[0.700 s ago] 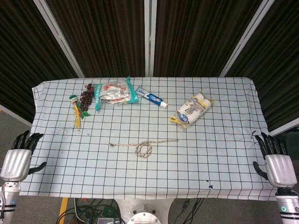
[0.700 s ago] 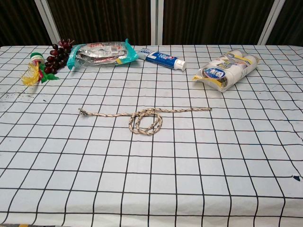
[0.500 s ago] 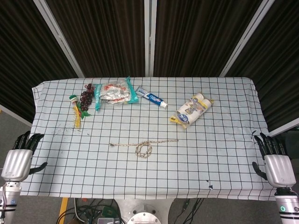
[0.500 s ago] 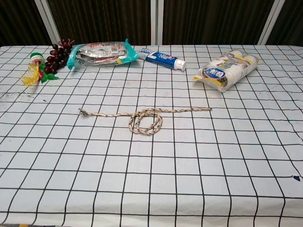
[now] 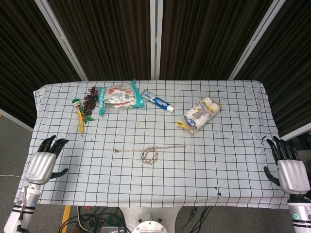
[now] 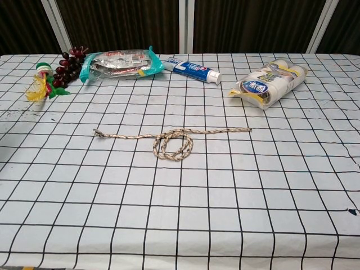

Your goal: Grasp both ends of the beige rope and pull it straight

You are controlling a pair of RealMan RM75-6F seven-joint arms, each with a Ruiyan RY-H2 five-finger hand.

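The beige rope (image 5: 149, 153) lies on the checked tablecloth near the table's middle, with a coiled loop (image 6: 173, 144) between two straight ends. One end points left (image 6: 98, 133), the other right (image 6: 247, 130). My left hand (image 5: 43, 162) hovers over the table's left front corner, fingers apart, holding nothing, well left of the rope. At the right front edge my right hand (image 5: 289, 167) is also empty with fingers spread. Neither hand shows in the chest view.
Along the far side lie a bunch of dark grapes (image 5: 89, 101), a clear snack bag (image 5: 118, 97), a toothpaste tube (image 5: 158, 101) and a pack of cups (image 5: 200, 113). A yellow-green item (image 5: 79, 116) sits at the far left. Dark curtains stand behind the table.
My left hand has moved right and inward, from beside the table to over its left front corner. The right hand has barely shifted. The rope has not moved.
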